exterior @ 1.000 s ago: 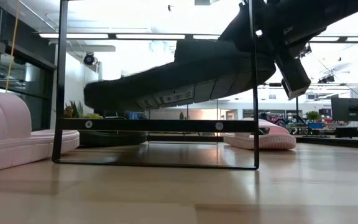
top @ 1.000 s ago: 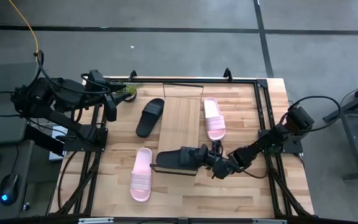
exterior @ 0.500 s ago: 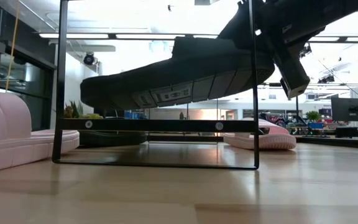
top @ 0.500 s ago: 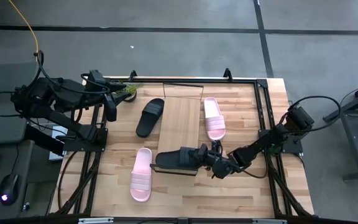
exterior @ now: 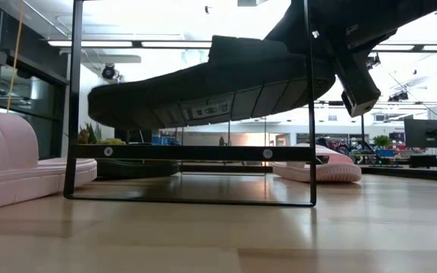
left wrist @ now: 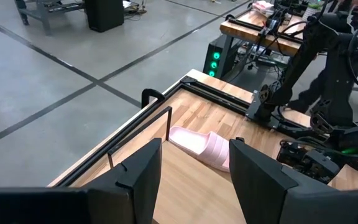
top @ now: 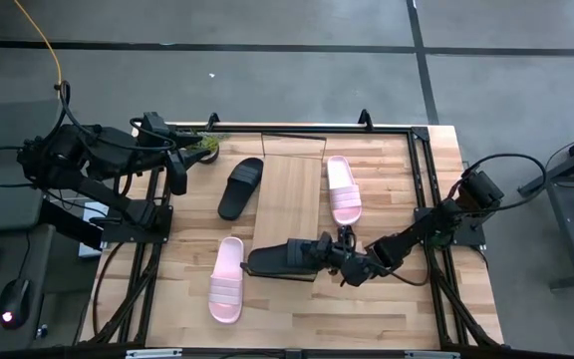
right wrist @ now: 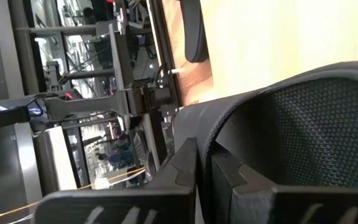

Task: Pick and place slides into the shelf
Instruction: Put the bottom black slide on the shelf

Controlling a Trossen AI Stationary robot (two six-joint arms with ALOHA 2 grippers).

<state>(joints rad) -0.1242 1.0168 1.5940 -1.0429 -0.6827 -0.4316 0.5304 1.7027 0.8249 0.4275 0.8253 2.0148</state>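
Carrying black slide (top: 285, 256) in clenched right gripper (top: 333, 251) over shelf (top: 289, 199) near end | lower level, sole flat (avoid the wire frame) | left gripper (top: 179, 170) released at far-left corner

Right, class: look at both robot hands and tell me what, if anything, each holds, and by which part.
The right hand is shut on a matte black slide sandal, gripping its wide strap and holding it above the light-wood shelf board. The left hand is open and holds nothing.

high: overhead, straight down | low: table-level | both share shelf (top: 289, 204)
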